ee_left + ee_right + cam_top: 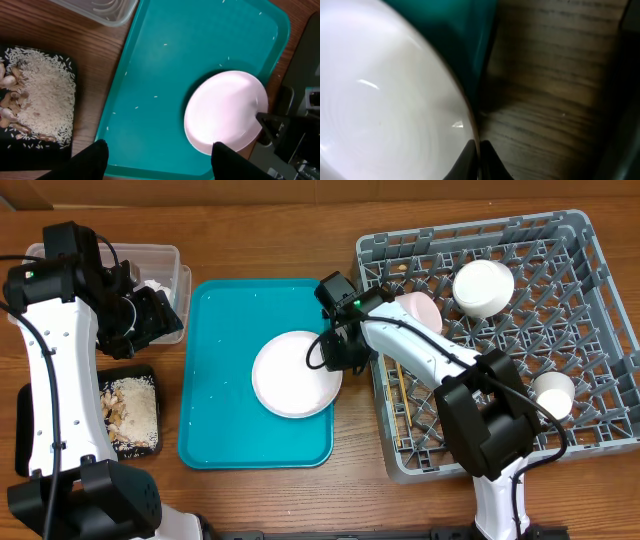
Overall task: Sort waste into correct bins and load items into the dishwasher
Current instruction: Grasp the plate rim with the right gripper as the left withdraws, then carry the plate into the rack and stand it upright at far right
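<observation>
White plate (pixel 225 112) on teal tray (pixel 165 75), toward its right end. Black tray (pixel 37 150) left on bench (pixel 95 55), holding rice (pixel 45 95), peanut shells (pixel 9 100).

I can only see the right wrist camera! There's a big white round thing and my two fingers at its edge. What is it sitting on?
Observer: That round white plate lies on a flat teal plastic tray, close to the tray's edge on the right arm's side.
Operator: Where's the dishwasher thing?
Observer: The square grey plastic dish rack stands on the table just past that same edge of the tray.
Operator: What's my other hand doing?
Observer: The left gripper is open and holds nothing.
</observation>
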`<state>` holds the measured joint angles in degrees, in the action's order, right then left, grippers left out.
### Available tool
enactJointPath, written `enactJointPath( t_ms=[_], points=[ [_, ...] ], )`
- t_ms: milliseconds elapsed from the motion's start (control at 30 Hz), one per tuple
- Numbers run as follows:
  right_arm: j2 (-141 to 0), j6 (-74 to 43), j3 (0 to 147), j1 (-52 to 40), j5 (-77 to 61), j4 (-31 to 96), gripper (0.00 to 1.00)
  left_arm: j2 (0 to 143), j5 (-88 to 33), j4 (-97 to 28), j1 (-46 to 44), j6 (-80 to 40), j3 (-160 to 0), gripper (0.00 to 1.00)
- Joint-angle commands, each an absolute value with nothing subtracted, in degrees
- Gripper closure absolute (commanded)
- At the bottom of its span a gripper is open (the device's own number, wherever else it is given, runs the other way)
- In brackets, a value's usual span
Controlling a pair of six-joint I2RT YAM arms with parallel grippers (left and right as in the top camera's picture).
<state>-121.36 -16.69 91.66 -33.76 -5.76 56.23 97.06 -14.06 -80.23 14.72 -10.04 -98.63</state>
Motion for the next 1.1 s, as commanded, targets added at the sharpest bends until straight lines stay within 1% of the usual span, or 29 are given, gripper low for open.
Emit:
enactJointPath(
  t_ms=[0,67,233,467,567,667,733,833,933,1067],
  points=[
    [-119.6,-16.5,95.6,-33.1,-5.1,58.2,0.96,96.2,-13.3,-80.4,14.5,-8.7,-99.5,0.31],
    [-117.5,-16.5,98.7,-32.1,-3.2,61.0,0.96,96.2,-13.2,-80.4,14.5,-8.8,-99.5,0.31],
    [-107.5,-14.3,108.9,-27.1,9.3,70.6,0.96,96.2,-13.0,-80.4,14.5,-8.7,-99.5,0.31],
    [-97.3,-5.5,110.7,-16.7,26.1,72.1,0.96,96.2,-13.1,-80.3,14.5,-8.8,-99.5,0.31],
    [-96.8,-6.1,110.6,-10.5,36.7,72.6,0.96,96.2,-13.1,-80.3,14.5,-8.8,-99.5,0.31],
    [-97.2,-16.2,110.5,-5.2,48.7,72.6,0.96,96.2,-13.1,-80.2,14.5,-8.8,-99.5,0.31],
    [-97.3,-20.9,109.7,-2.3,54.9,71.5,0.96,96.2,-13.1,-80.1,14.5,-8.8,-99.5,0.31],
    [-97.3,-20.1,106.7,1.1,62.2,66.7,0.96,96.2,-13.1,-79.9,14.5,-8.8,-99.5,0.31],
    [-97.8,-19.0,102.6,4.4,63.0,62.3,0.96,96.2,-13.1,-79.9,14.5,-8.8,-99.5,0.3],
    [-98.9,-13.5,97.5,6.9,62.9,55.1,0.96,96.2,-13.1,-80.0,14.5,-8.8,-99.5,0.3]
  ],
)
